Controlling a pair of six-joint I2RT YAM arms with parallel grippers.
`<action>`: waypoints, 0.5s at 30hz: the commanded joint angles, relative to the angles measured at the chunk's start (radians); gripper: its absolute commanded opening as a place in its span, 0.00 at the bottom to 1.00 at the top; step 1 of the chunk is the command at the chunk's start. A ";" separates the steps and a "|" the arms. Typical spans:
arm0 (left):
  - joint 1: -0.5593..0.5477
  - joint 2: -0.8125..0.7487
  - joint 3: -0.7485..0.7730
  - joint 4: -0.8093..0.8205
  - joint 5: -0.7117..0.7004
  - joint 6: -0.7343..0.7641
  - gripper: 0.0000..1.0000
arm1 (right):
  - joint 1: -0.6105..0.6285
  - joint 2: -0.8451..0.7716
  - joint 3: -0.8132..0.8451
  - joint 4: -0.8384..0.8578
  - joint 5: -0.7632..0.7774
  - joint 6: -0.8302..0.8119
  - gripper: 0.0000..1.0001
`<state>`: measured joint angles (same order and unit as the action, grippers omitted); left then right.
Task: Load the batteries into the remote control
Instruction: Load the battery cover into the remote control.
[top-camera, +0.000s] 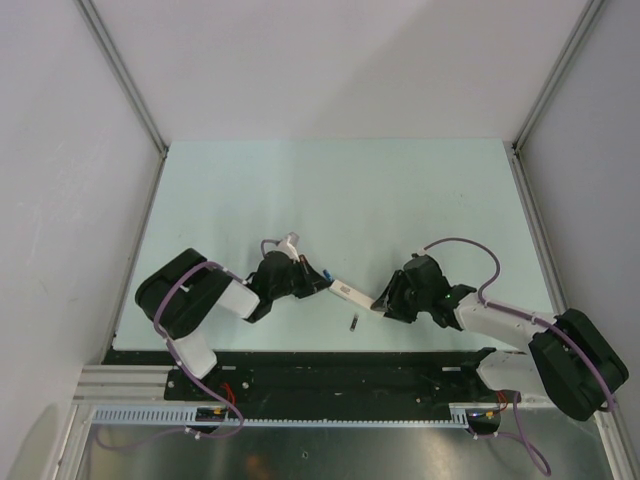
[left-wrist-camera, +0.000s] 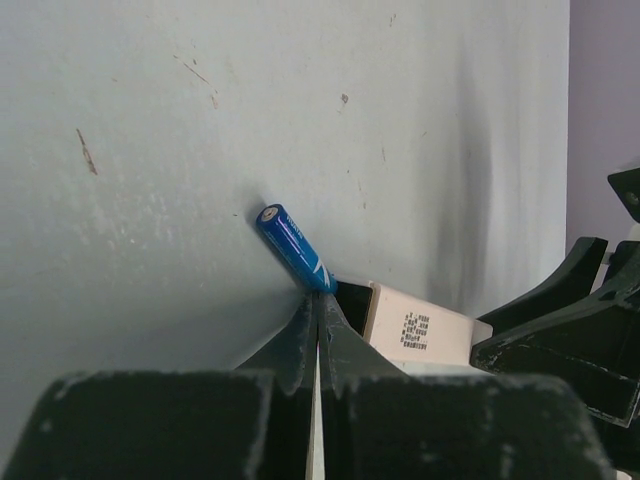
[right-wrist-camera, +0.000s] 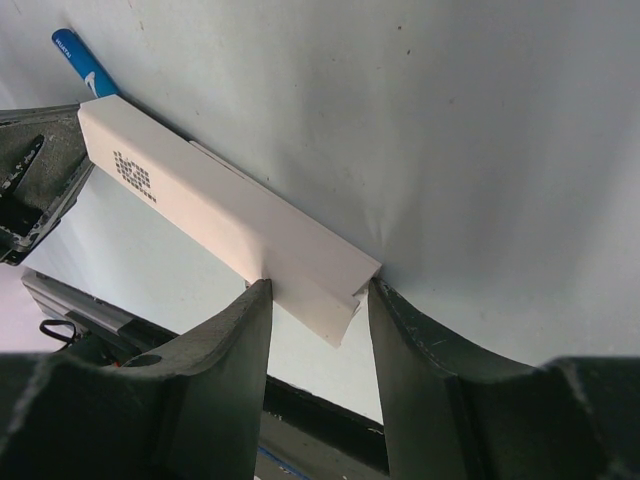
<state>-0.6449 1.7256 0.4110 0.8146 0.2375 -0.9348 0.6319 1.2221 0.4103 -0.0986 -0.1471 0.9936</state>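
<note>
The remote control is a white bar held just above the table, printed label facing up; my right gripper is shut on its near end, one finger on each side. The remote control spans the gap between both grippers. My left gripper is shut, its tips meeting right under the lower end of a blue battery. That battery slants up to the left beside the remote control's dark open end. A black battery lies alone on the table nearer the arm bases.
The pale green table has white walls on three sides. A black base plate and metal rail run along the near edge. The right gripper's black fingers fill the right of the left wrist view.
</note>
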 joint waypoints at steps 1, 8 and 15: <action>-0.055 0.003 -0.012 0.067 0.111 -0.030 0.00 | 0.028 0.096 -0.047 -0.112 0.089 -0.030 0.47; -0.067 0.008 -0.012 0.083 0.115 -0.033 0.00 | 0.034 0.114 -0.041 -0.098 0.087 -0.026 0.47; -0.090 0.015 -0.014 0.089 0.112 -0.035 0.00 | 0.035 0.140 -0.025 -0.085 0.080 -0.026 0.47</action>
<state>-0.6540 1.7329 0.4042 0.8474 0.1944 -0.9344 0.6407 1.2560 0.4335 -0.0971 -0.1513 0.9951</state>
